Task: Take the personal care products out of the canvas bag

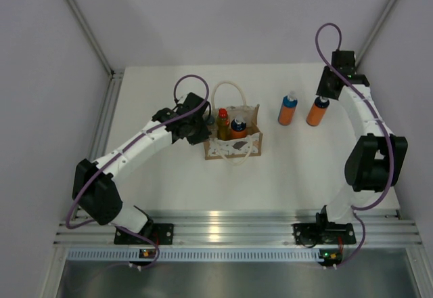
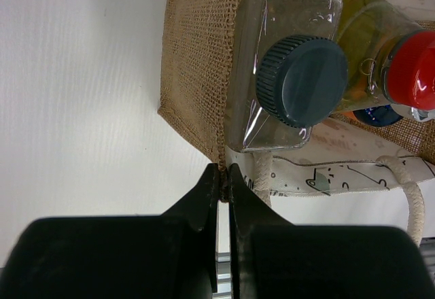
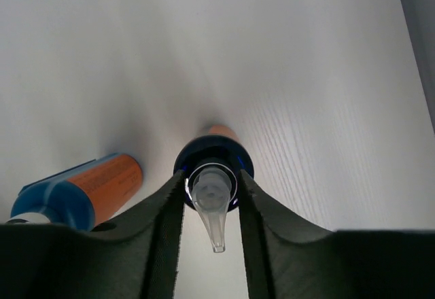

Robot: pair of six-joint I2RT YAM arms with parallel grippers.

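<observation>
Canvas bag [image 1: 233,147] from the top: blue-capped orange bottle [image 1: 287,110] and orange pump bottle [image 1: 318,111] are out on the table [image 1: 284,169], so I'd guess 3 are left inside.

Left wrist: left gripper [image 2: 223,175] is pinched on the bag's corner, with the clear bottle [image 2: 302,81] still in there.

Right wrist: right gripper [image 3: 211,177] is open over the pump bottle's cap.

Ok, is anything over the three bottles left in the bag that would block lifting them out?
Nothing visible. The clear bottle, red-capped bottle and blue-capped bottle stand with caps exposed at the canvas bag's open top; one rope handle arcs behind, the left gripper pinches a corner alongside.
</observation>
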